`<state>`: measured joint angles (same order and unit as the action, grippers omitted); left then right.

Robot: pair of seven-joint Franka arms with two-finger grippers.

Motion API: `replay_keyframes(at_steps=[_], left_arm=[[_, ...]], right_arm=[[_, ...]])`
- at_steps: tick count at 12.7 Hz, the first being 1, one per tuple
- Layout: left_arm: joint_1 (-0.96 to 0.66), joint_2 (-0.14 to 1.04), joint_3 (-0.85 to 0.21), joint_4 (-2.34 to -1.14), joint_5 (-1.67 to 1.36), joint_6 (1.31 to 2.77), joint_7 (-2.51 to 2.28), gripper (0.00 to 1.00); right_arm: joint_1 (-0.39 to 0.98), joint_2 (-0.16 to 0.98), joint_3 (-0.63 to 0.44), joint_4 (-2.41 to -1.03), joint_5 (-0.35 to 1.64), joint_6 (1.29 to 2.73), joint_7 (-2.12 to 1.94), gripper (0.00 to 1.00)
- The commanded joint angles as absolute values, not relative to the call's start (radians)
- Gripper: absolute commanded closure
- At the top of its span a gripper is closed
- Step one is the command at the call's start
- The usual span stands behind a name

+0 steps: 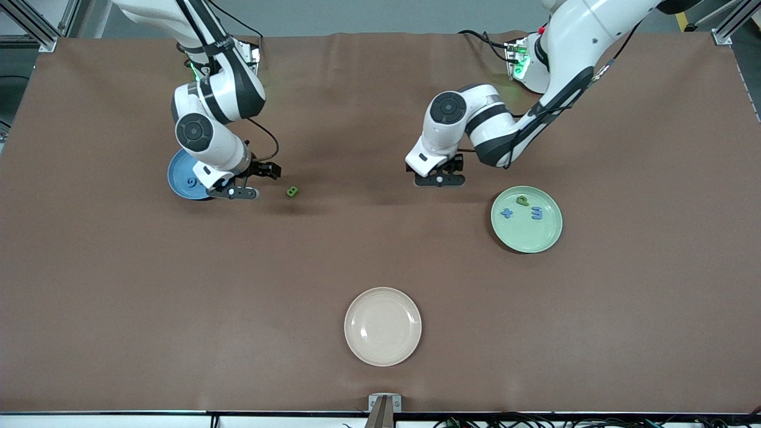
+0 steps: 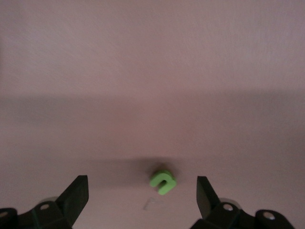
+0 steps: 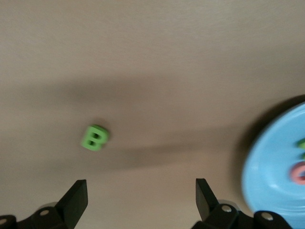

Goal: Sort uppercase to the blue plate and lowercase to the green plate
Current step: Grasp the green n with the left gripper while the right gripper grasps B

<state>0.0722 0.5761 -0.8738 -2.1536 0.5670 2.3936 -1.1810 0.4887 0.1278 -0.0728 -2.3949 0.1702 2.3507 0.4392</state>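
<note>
On the cloth just beside the blue plate [image 1: 178,175], toward the table's middle, sits the green B [image 1: 291,191]. It's the last capital still outside. The plate already holds the blue G [image 1: 191,182], and the right wrist view shows a pinkish-red letter [image 3: 300,172] and a green bit at the frame edge, probably the N.

Right gripper [image 1: 233,192] hangs over the plate's rim and the cloth next to it, jaws wide, nothing held. The B lies off to one side of its jaw line, not between the fingers.

Lowercase: the green plate [image 1: 529,244] at the left arm's end holds the green p [image 1: 522,201], blue x [image 1: 506,213] and blue m [image 1: 537,213]. The green u [image 2: 163,181] is still on the cloth, under the left gripper [image 1: 439,179], roughly centred between its wide, empty jaws.

My read: we're at the last pick for each arm.
- Right: shift over the B, centre it, descend and pinch. It's a short carry to the blue plate.
- Left: go straight down on the u and close, then carry it to the green plate, which lies nearer the front camera.

The pieces are tiny, so jaw centring matters.

The cream plate [image 1: 382,326] holds nothing.
</note>
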Motion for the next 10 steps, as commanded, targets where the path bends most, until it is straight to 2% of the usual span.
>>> replay_keyframes(at_steps=[1, 3, 5, 8, 10], left_arm=[[0.048, 0.621, -0.842, -2.135, 0.571, 2.445, -1.209, 0.0], [0.046, 0.637, -0.838, -2.141, 0.574, 2.464, -1.213, 0.01], [0.045, 0.65, -0.838, -2.141, 0.575, 2.467, -1.213, 0.03], [0.026, 0.66, -0.827, -2.141, 0.575, 2.468, -1.213, 0.18], [0.006, 0.66, -0.81, -2.14, 0.584, 2.467, -1.218, 0.27]], right_arm=[[0.543, 0.201, -0.083, -2.37, 0.198, 2.44, 0.637, 0.0], [0.581, 0.227, -0.084, -2.362, 0.196, 2.485, 0.819, 0.0], [0.562, 0.242, -0.084, -2.364, 0.198, 2.487, 0.831, 0.0], [0.563, 0.27, -0.084, -2.368, 0.199, 2.522, 0.845, 0.01], [0.583, 0.271, -0.083, -2.373, 0.199, 2.568, 0.938, 0.07]])
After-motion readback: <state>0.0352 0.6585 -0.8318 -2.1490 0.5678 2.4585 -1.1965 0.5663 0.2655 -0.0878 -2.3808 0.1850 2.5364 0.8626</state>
